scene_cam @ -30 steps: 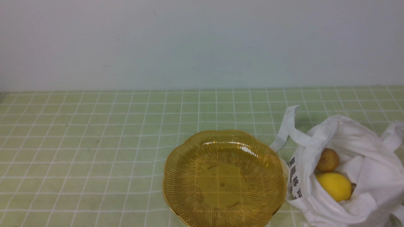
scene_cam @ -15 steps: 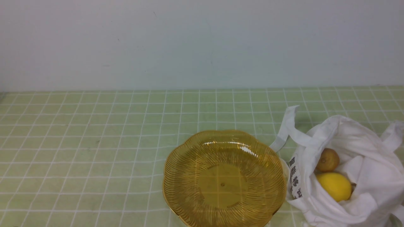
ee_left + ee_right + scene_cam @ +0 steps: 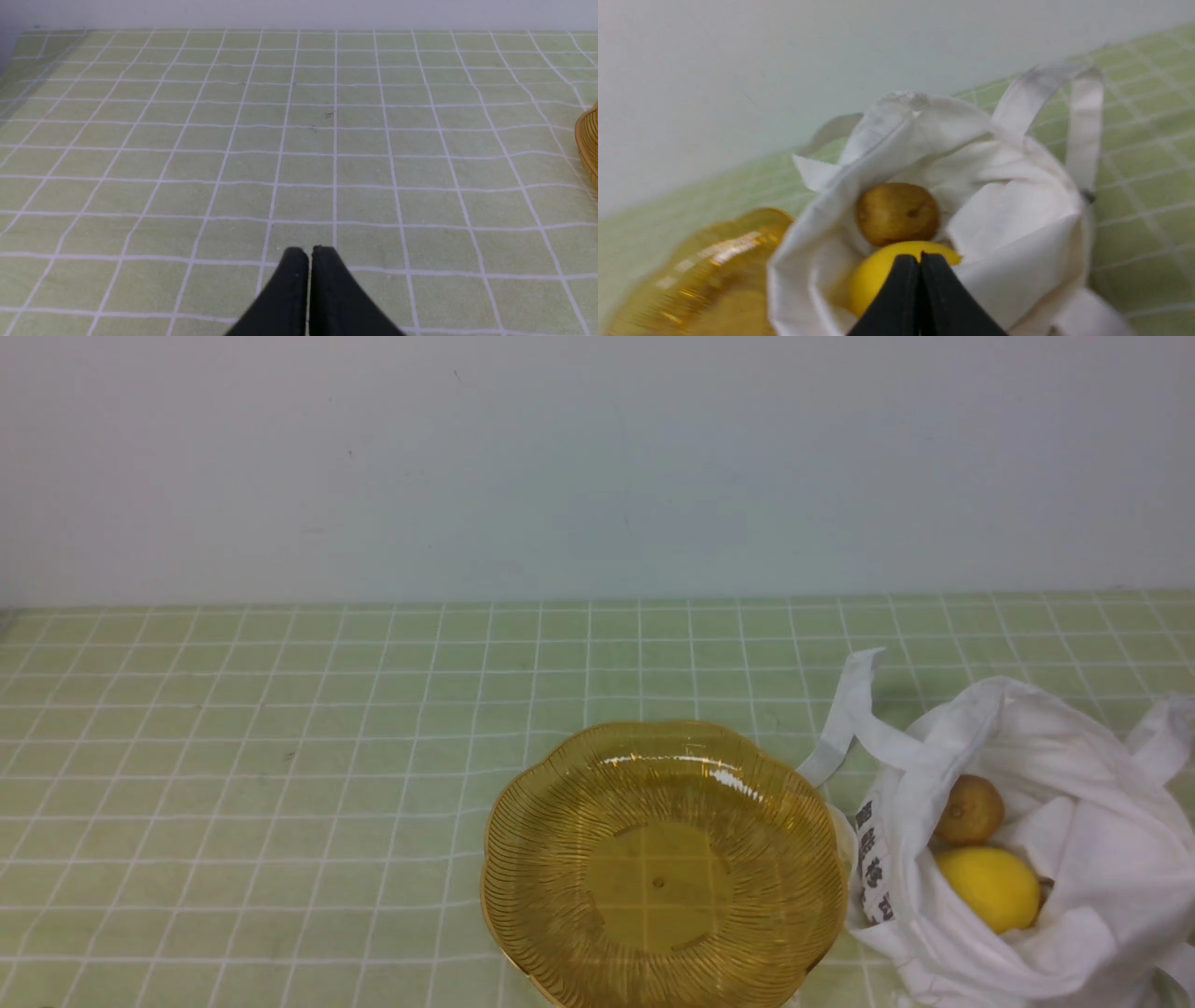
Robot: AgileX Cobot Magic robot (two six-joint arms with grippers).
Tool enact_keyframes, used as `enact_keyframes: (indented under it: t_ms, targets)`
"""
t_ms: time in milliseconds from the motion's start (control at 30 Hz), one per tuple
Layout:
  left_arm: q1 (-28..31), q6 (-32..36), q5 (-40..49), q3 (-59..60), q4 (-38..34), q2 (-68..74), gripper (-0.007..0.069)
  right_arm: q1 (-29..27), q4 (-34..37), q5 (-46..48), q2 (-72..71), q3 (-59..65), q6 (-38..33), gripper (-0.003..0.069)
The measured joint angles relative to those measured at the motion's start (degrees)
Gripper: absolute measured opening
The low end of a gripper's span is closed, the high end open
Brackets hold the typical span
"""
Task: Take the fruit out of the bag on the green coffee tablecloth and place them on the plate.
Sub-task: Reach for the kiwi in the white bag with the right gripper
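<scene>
- Bag (image 3: 1074,803) sits just right of the plate (image 3: 551,821), mouth gaping up and toward me. Both fruits are inside it, none on the plate.
- Lemon (image 3: 990,889) touches the kiwi (image 3: 971,810), which lies behind it.
- My right jaws are pressed together, empty, aimed into the bag mouth. Lemon is dead ahead of the tips, kiwi just beyond.
- Lemon's long axis seems to run away from the plate. Kiwi looks near round, axis unclear.
- My left jaws are pressed together over bare tablecloth (image 3: 280,756) left of the plate, well apart from the bag.
- Right arm is nearer; those jaws must spread first.
</scene>
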Motion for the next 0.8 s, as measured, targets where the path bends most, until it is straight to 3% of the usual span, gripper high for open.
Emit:
enact_keyframes:
  t_ms: [67, 167, 333, 533, 667, 800]
  targets:
    - [0.00, 0.00, 0.00, 0.00, 0.00, 0.00, -0.0008, 0.00, 7.61, 0.00, 0.00, 0.01, 2.26, -0.0015]
    - [0.00, 0.00, 0.00, 0.00, 0.00, 0.00, -0.0008, 0.00, 12.84, 0.00, 0.00, 0.06, 3.18, -0.0015]
    - [0.00, 0.00, 0.00, 0.00, 0.00, 0.00, -0.0008, 0.00, 14.52, 0.08, 0.00, 0.06, 3.23, -0.0015]
    - [0.00, 0.00, 0.00, 0.00, 0.00, 0.00, -0.0008, 0.00, 15.54, 9.00, 0.00, -6.03, -3.79, -0.0015]
    - [0.00, 0.00, 0.00, 0.00, 0.00, 0.00, -0.0008, 0.00, 10.40, 16.75, 4.18, -17.34, -7.60, -0.0015]
    - [0.00, 0.00, 0.00, 0.00, 0.00, 0.00, -0.0008, 0.00, -2.28, 30.73, 17.70, -27.72, -7.51, -0.0014]
